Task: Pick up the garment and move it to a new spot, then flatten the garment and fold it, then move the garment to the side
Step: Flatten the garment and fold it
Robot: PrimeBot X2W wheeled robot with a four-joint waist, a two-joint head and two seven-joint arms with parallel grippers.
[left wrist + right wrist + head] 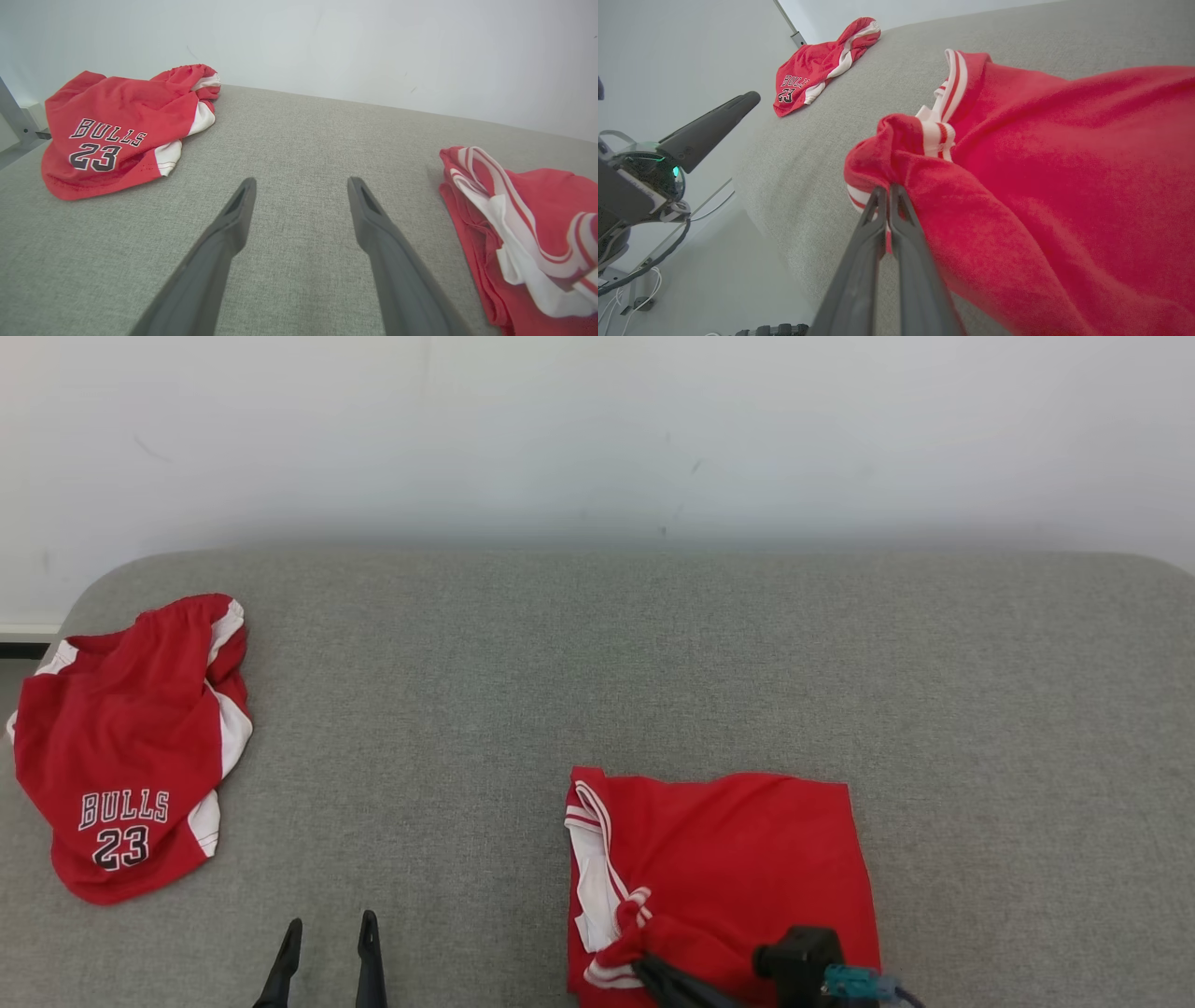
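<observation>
Two grippers over grey cushion: right gripper clamps corner of folded red jersey; left gripper spread, empty, between it and Bulls shorts.

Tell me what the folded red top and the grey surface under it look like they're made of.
Folded red top: soft matte cloth, probably knit jersey; it bunches where the right hand pinches it. Grey surface: matte woven fabric, likely upholstery; fine flecked weave shows.

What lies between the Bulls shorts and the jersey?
Bare grey surface, in the head view, separates the shorts and jersey; the left gripper is nearer the robot.
</observation>
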